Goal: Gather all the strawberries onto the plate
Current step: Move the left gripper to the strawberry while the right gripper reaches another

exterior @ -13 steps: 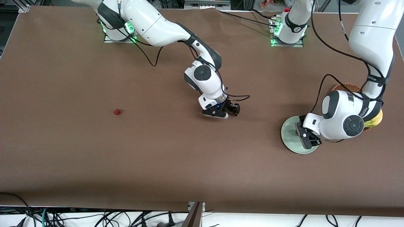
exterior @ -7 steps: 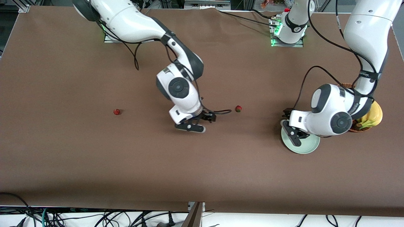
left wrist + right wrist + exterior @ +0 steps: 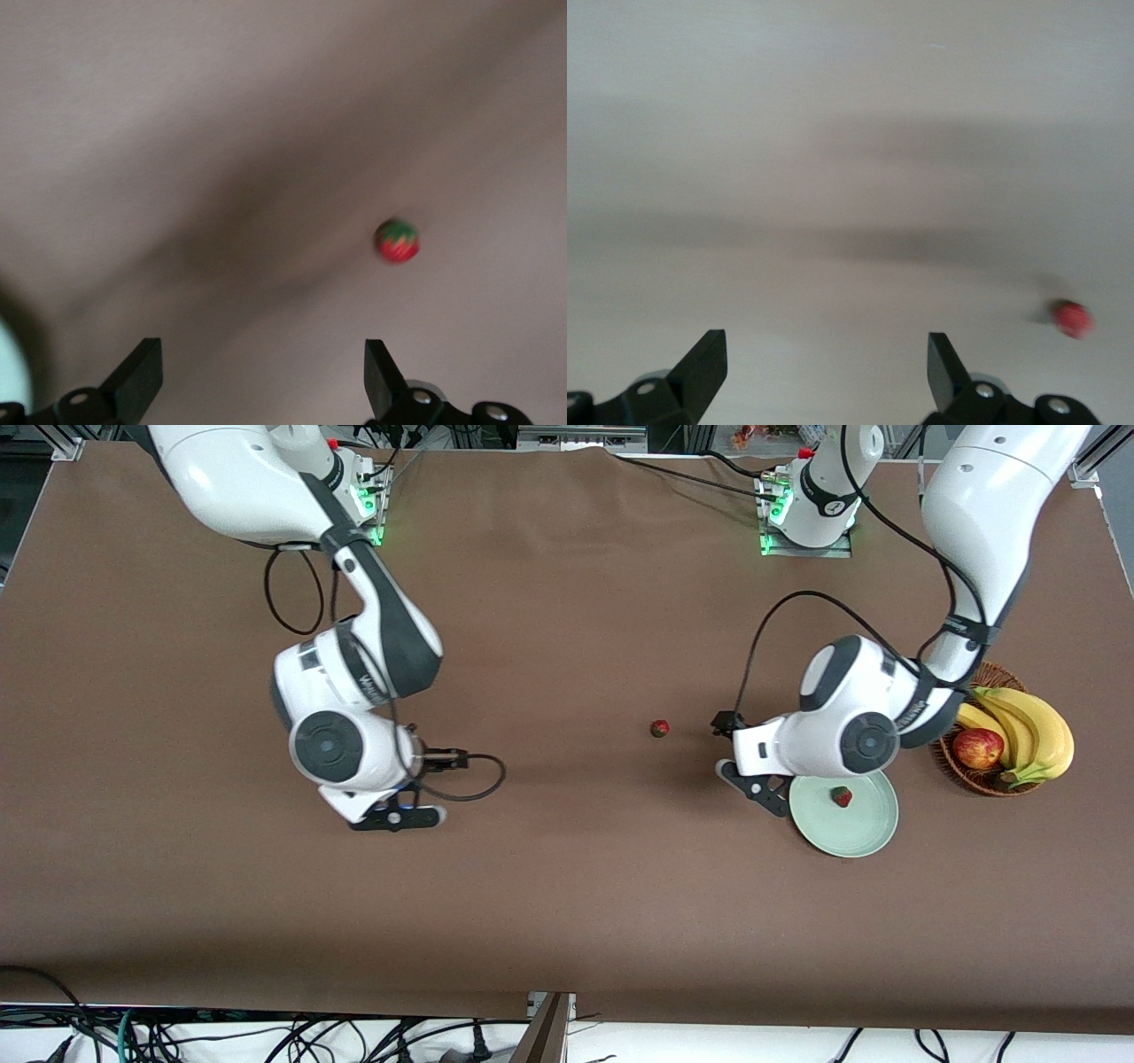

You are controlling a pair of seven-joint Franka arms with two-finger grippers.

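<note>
Left gripper (image 3: pixel 753 775): jaws spread, empty, above bench beside plate (image 3: pixel 864 831).
Right gripper (image 3: pixel 399 815): jaws spread, empty, toward right arm's end.
Strawberries: one in plate (image 3: pixel 841 796); one mid-bench (image 3: pixel 659 729); third (image 3: pixel 1072 319) apparently under right arm.

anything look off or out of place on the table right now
Nothing is spilled, tipped or damaged. One strawberry lies on the plate; another sits on the bare table toward the middle. The open left gripper hangs by the plate's rim, and the open right gripper is over bare table.
</note>
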